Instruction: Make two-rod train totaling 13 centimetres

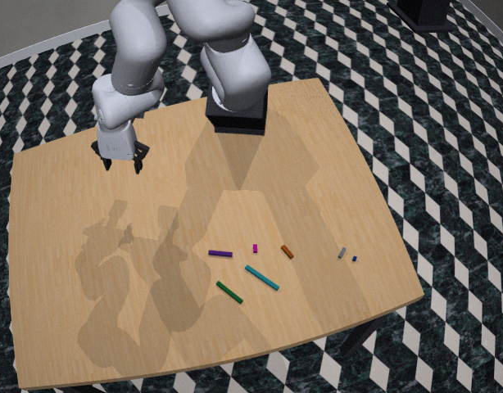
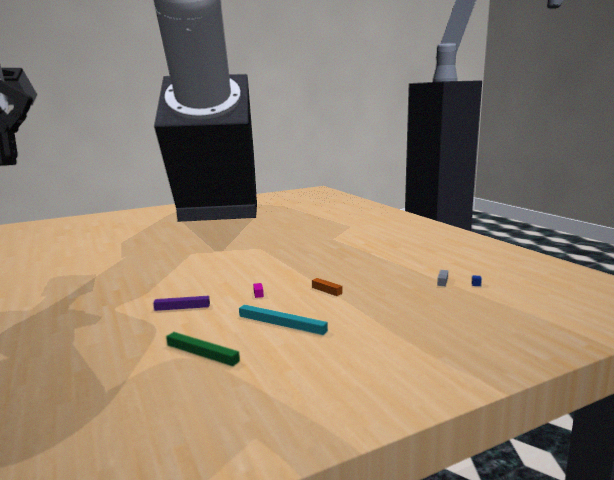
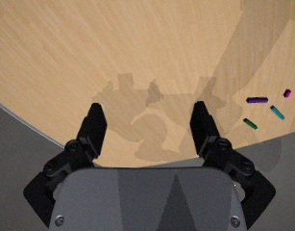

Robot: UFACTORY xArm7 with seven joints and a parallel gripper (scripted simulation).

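My gripper (image 1: pixel 120 167) hangs open and empty high above the table's far left part, well away from all the rods; it also shows in the wrist view (image 3: pixel 147 122) and at the left edge of the exterior view (image 2: pixel 5 149). The rods lie flat and apart near the table's front middle: turquoise (image 1: pixel 261 277), green (image 1: pixel 229 292), purple (image 1: pixel 219 253), magenta (image 1: pixel 255 247) and orange (image 1: pixel 287 251). A grey rod (image 1: pixel 342 252) and a small blue rod (image 1: pixel 354 258) lie side by side further right. The wrist view shows the purple (image 3: pixel 257 99), turquoise (image 3: pixel 277 112), green (image 3: pixel 250 123) and magenta (image 3: pixel 287 92) rods far off at the right.
The arm's black base (image 1: pixel 236 115) stands at the table's far middle. A black pedestal (image 2: pixel 441 152) stands beyond the table's far right. The arm casts broad shadows over the table's left part.
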